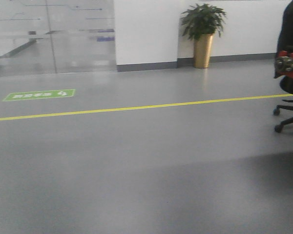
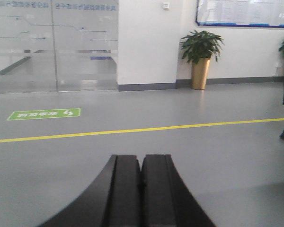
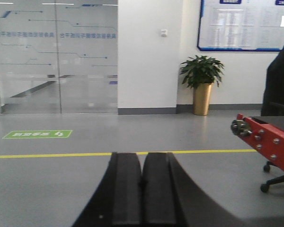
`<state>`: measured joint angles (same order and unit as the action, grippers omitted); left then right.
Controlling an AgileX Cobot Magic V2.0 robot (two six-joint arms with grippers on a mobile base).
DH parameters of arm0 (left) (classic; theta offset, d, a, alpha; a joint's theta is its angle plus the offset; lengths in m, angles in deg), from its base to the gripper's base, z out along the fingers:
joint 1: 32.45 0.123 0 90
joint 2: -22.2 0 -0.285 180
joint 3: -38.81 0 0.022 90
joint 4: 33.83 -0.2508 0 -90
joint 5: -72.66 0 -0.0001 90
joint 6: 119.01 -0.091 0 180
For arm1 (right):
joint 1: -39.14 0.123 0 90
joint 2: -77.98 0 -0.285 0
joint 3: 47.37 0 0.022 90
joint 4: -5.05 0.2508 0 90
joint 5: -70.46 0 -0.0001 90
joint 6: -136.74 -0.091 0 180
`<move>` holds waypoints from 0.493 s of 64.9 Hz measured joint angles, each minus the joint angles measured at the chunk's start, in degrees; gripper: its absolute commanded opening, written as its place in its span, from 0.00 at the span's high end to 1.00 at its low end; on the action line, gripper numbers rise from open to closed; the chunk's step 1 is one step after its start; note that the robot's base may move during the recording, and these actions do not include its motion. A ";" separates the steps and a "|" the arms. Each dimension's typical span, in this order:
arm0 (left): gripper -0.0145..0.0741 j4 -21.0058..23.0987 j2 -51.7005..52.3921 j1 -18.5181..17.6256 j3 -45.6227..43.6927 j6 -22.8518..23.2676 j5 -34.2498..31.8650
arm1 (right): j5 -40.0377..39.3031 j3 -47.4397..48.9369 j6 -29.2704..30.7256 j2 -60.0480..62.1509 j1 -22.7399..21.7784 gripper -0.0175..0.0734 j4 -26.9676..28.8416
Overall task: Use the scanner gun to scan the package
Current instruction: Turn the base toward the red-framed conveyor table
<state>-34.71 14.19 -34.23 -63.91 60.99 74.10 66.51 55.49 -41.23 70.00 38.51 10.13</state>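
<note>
The package and the scanner gun are out of view in every frame. My left gripper (image 2: 141, 158) is shut and empty, its two black fingers pressed together, pointing out over the bare grey floor. My right gripper (image 3: 142, 156) is also shut and empty, held level over the same floor. Neither gripper shows in the front view.
A yellow floor line (image 1: 136, 107) crosses the grey floor, with a green floor sign (image 1: 39, 94) to the left. A potted plant (image 1: 203, 34) stands by the white wall. A red metal frame (image 3: 267, 142) and a black wheeled chair (image 1: 289, 114) are at the right.
</note>
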 measured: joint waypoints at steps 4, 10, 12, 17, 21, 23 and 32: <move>0.96 0.00 0.00 0.00 0.00 0.00 0.00 | 0.00 0.00 0.00 0.00 0.00 0.99 0.00; 0.96 0.00 0.00 0.00 0.00 0.00 0.00 | 0.00 0.00 0.00 0.00 0.00 0.99 0.00; 0.96 0.00 0.00 0.00 0.00 0.00 0.00 | 0.00 0.00 0.00 0.00 0.00 0.99 0.00; 0.96 0.00 0.00 0.00 0.00 0.00 0.00 | 0.00 0.00 0.00 0.00 0.00 0.99 0.00; 0.96 0.00 0.00 0.00 0.00 0.00 0.00 | 0.00 0.00 0.00 0.00 0.00 0.99 0.00; 0.96 0.00 0.00 0.00 0.00 0.00 0.00 | 0.00 0.00 0.00 0.00 0.00 0.99 0.00; 0.96 0.00 0.00 0.00 0.00 0.00 0.00 | 0.00 0.00 0.00 0.00 0.00 0.99 0.00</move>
<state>-34.71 14.19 -34.23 -63.91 60.99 74.10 66.51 55.49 -41.23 70.00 38.51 10.13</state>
